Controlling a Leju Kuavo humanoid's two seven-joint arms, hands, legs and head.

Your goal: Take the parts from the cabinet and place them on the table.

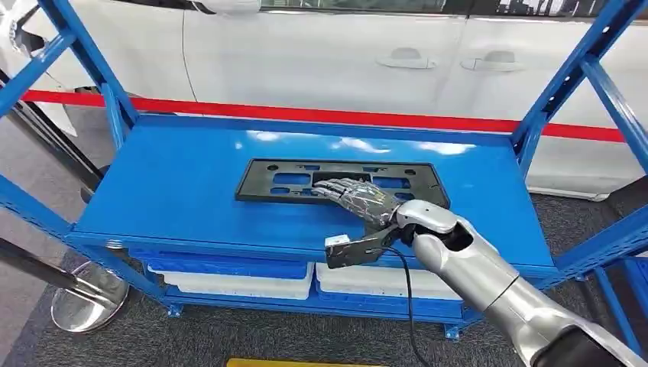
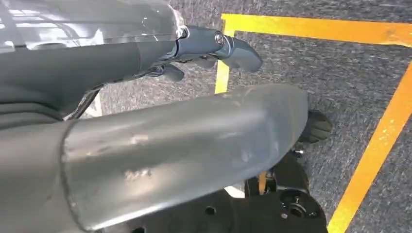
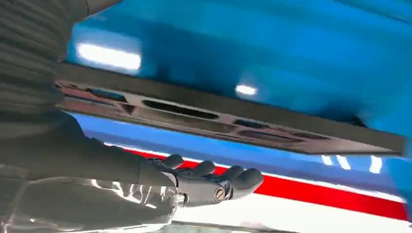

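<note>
Right hand point(image 1: 358, 200) hovers palm down above the black plate frame point(image 1: 290, 180), its fingers stretched flat over the part's middle toward ten o'clock; whether anything is pinched beneath them cannot be told from the head view. That frame sits flat near the centre of the blue shelf top point(image 1: 183, 183) of a blue steel rack point(image 1: 99, 61), whose uprights rise at the left and right edges. Behind the rack, at twelve o'clock, stands a white car point(image 1: 321, 53), with a red band point(image 1: 229, 112) running across in front of its side. Two white bins point(image 1: 237, 284) sit on the rack's lower level at six o'clock, and a chrome stanchion base point(image 1: 88, 294) rests on the grey carpet point(image 1: 229, 336) at eight o'clock. In the left wrist view, the left hand point(image 2: 204, 48) hangs over grey carpet marked with yellow floor lines point(image 2: 374, 150); its fingers point(image 2: 238, 52) are loosely extended with nothing held between them. In the right wrist view, the right hand's dark fingers point(image 3: 243, 178) reach out straight and slightly apart, while the black plate frame point(image 3: 218, 119) shows edge-on as a long slotted bar against the glossy blue shelf surface point(image 3: 272, 43), which carries bright reflections of the lights; there is no contact between the fingers and the part.
</note>
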